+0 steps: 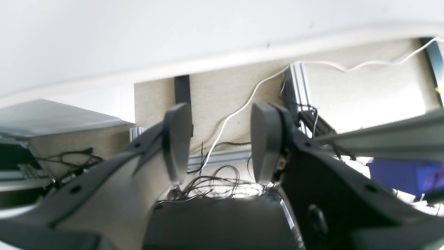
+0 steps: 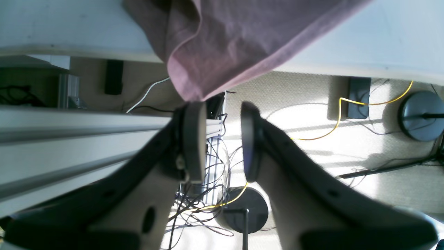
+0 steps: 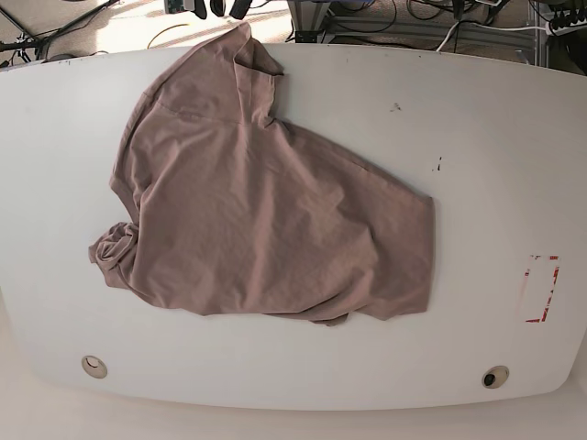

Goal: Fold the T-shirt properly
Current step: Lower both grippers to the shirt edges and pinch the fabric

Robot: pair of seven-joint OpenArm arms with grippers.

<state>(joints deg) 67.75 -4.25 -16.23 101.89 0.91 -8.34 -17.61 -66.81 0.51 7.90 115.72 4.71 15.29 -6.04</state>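
Note:
The dusty mauve-pink T-shirt (image 3: 266, 202) lies crumpled and skewed on the white table (image 3: 486, 137), reaching from the far left edge toward the middle. A corner of the T-shirt (image 2: 222, 45) hangs over the table edge in the right wrist view. My right gripper (image 2: 222, 139) sits just beyond that edge, open, with nothing between its fingers; the cloth tip ends right above one finger (image 2: 195, 139). The base view shows the right gripper (image 3: 213, 7) as dark fingers at the top edge. My left gripper (image 1: 220, 142) is open and empty off the table, with no shirt in its view.
A red-marked rectangle (image 3: 541, 289) is at the table's right side, and two round fittings (image 3: 93, 367) (image 3: 495, 377) sit near the front edge. Beyond the far edge are aluminium frame bars (image 2: 69, 125), loose cables (image 1: 215, 180) and round stand bases (image 2: 421, 116) on the floor.

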